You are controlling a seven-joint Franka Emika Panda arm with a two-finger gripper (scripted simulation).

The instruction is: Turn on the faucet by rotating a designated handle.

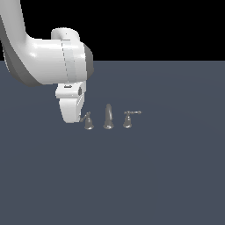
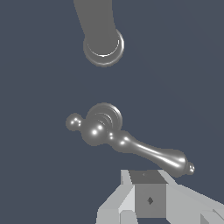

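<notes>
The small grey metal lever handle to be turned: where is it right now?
In the exterior view, the small grey metal lever handle stands leftmost of three fixtures, beside the tall tapered spout, with the white robot hand close on its left.

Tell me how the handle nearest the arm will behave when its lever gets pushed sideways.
The handle looks like rigid cast metal, so its lever should not bend. It will probably swing about its flared post rather than slide or tip, though nothing shows how it is fixed. Its glossy, rounded, tapering surface may let the tool slip along or off the lever.
</notes>
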